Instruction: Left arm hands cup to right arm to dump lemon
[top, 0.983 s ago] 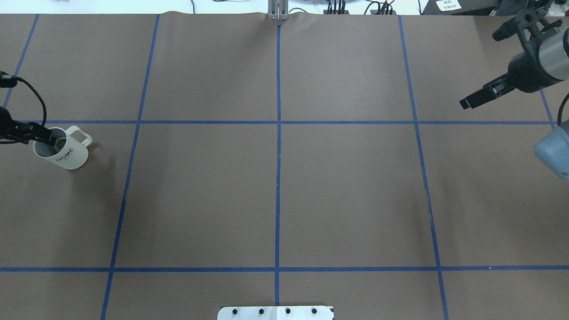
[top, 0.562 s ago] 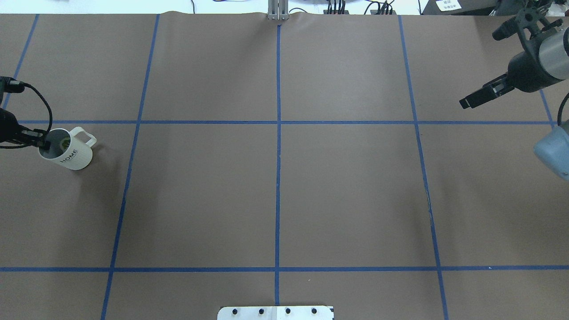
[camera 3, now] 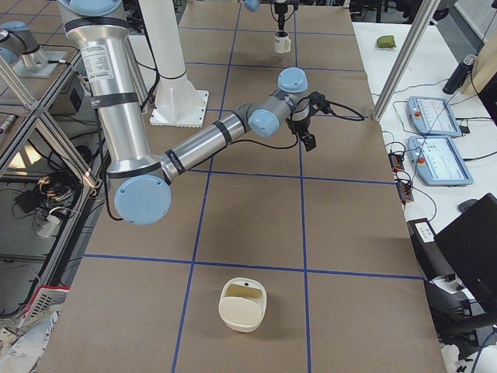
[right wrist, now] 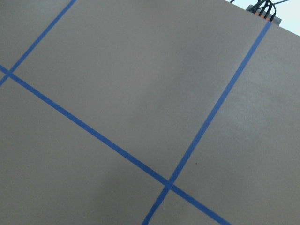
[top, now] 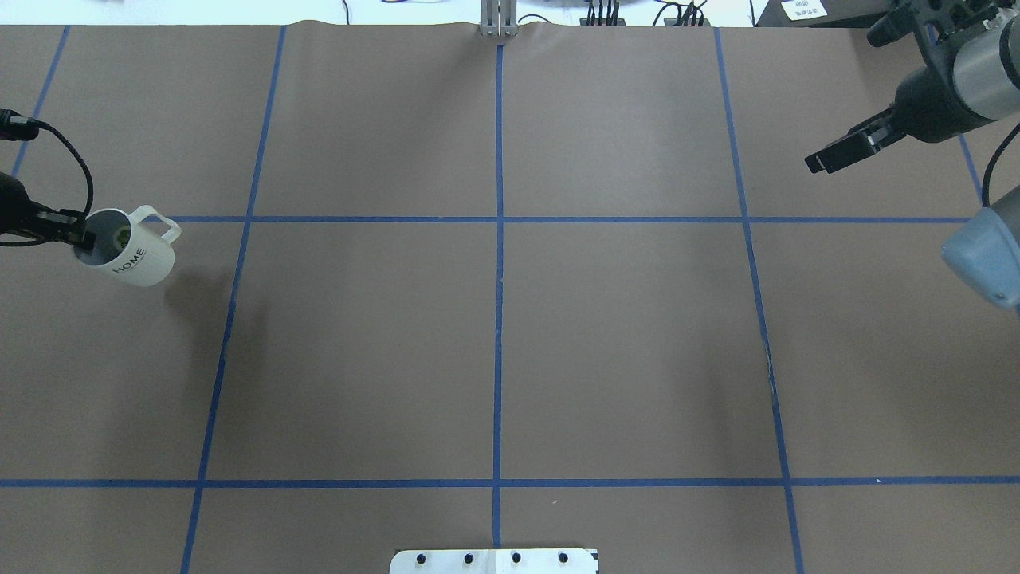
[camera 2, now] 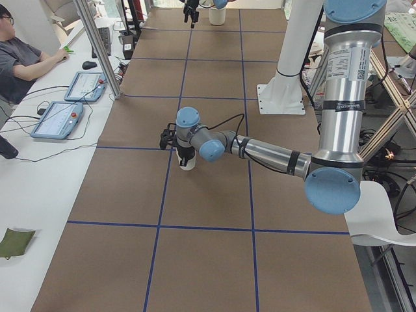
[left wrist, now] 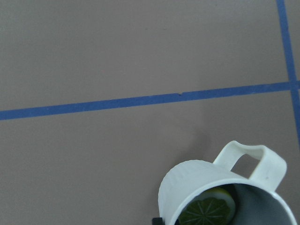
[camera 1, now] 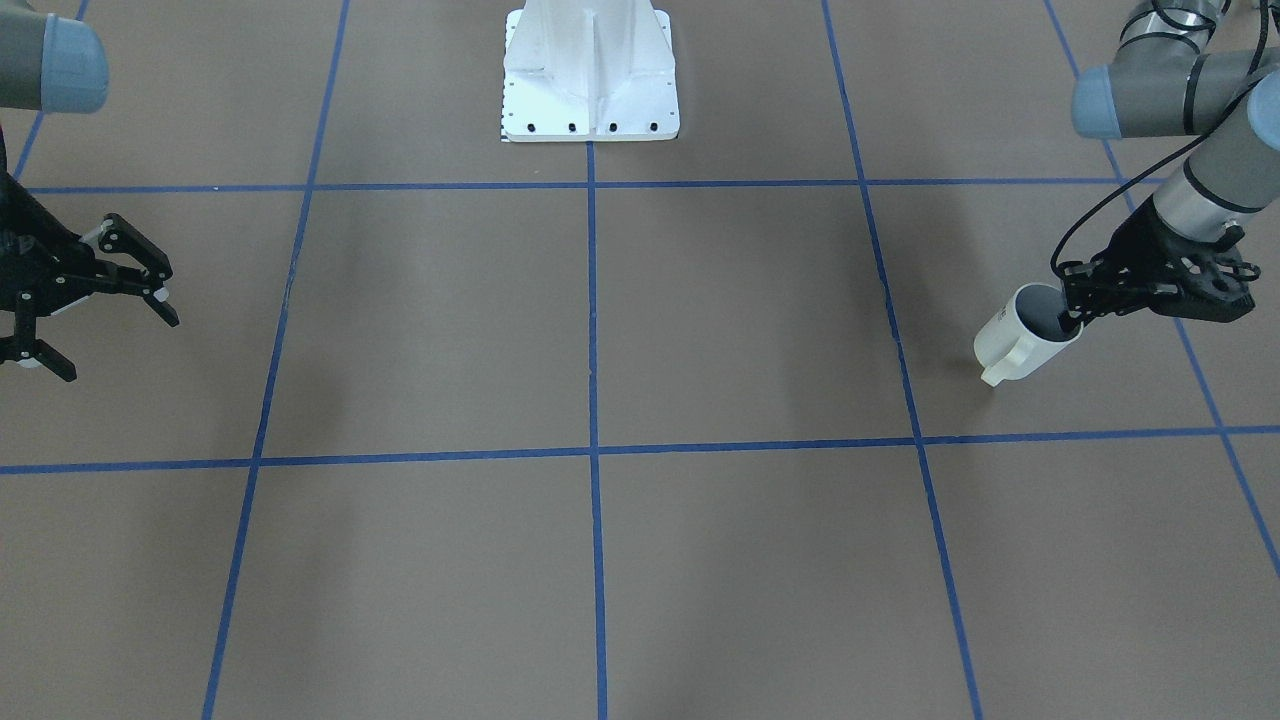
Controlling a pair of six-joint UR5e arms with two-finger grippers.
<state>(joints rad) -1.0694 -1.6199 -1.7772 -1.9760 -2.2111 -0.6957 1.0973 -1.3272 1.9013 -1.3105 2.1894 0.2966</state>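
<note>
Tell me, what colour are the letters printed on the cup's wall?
Dark, almost black, against the cream-white cup. The overhead exterior view shows this best.

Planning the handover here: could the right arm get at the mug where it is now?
Probably not yet. The left end effector holds the mug at the table's left edge, and the open right end effector is at the opposite edge. Distance, not any obstacle, blocks it.

Even bright overhead light, soft shadows on table (top: 558,319), sharp focus, no glare

Brown table (top: 358,343), blue tape grid (top: 498,319)
</note>
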